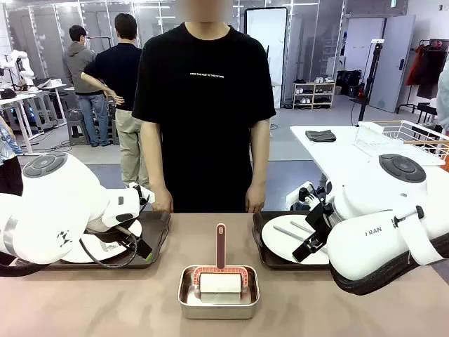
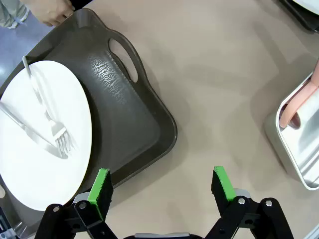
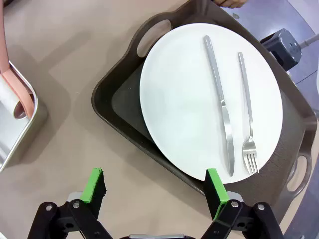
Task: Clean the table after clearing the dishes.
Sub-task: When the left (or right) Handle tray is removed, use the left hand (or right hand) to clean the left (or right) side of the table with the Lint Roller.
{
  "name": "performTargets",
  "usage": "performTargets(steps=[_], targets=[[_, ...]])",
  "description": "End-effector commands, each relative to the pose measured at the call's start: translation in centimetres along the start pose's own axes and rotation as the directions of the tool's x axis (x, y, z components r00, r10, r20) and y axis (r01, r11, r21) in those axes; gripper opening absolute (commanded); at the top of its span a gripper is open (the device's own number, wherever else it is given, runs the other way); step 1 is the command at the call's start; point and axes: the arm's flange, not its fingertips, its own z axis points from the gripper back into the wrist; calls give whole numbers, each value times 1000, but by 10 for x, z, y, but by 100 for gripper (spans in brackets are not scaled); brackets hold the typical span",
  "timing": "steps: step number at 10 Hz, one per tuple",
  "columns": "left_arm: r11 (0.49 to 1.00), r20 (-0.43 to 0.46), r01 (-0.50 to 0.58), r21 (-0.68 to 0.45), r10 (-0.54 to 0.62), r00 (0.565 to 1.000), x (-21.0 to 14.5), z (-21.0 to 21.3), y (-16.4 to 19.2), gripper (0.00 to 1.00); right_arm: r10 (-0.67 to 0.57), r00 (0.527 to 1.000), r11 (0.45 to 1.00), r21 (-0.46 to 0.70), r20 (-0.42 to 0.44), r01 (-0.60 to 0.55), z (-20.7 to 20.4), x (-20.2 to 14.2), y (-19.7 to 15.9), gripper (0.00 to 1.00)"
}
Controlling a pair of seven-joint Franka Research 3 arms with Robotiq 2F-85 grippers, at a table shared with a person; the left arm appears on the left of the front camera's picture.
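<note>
Beige-brown and matte, the table (image 1: 140,309) stretches across the foreground, and a person in a black T-shirt (image 1: 203,105) stands at its far edge. Two dark trays with handles sit on the far half of it, well apart. The left tray (image 2: 129,114) carries a round white plate (image 2: 45,164) with a fork (image 2: 50,117) and a knife (image 2: 25,129) crossed on it. The right tray (image 3: 119,109) holds a second plate (image 3: 189,99) with a knife (image 3: 222,104) and a fork (image 3: 247,124) lying side by side. One of the person's hands (image 1: 161,203) hangs at the far edge of the left tray, the other hand (image 1: 254,205) at the far edge of the right tray. Between the trays, nearer the robot, stands a small steel pan (image 1: 184,295) holding a white roller (image 1: 219,284), its pink handle (image 1: 220,246) pointing towards the person. The left claw (image 2: 160,179) hovers with its fingers spread wide and nothing between them, one green pad over the near corner of the left tray, the other over bare tabletop. The right claw (image 3: 153,177) is likewise spread and holds nothing, one pad above bare tabletop, the other above the near rim of the second plate. Behind to the right stands a white table (image 1: 330,151) with a wire rack (image 1: 400,137) and a dark cloth (image 1: 320,135); two people (image 1: 105,77) stand farther back on the left.
</note>
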Motion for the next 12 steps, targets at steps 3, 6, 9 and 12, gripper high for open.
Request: performTargets(steps=[3, 6, 9, 12], targets=[[1000, 0, 0, 0, 0, 1000, 0, 0, 0, 100, 0, 1000, 1000, 0, 0, 0, 0, 0, 0, 100], [1000, 0, 0, 0, 0, 1000, 0, 0, 0, 100, 0, 1000, 1000, 0, 0, 0, 0, 0, 0, 100], [1000, 0, 0, 0, 0, 1000, 0, 0, 0, 100, 0, 1000, 1000, 0, 0, 0, 0, 0, 0, 100], [1000, 0, 0, 0, 0, 1000, 0, 0, 0, 100, 0, 1000, 1000, 0, 0, 0, 0, 0, 0, 100]])
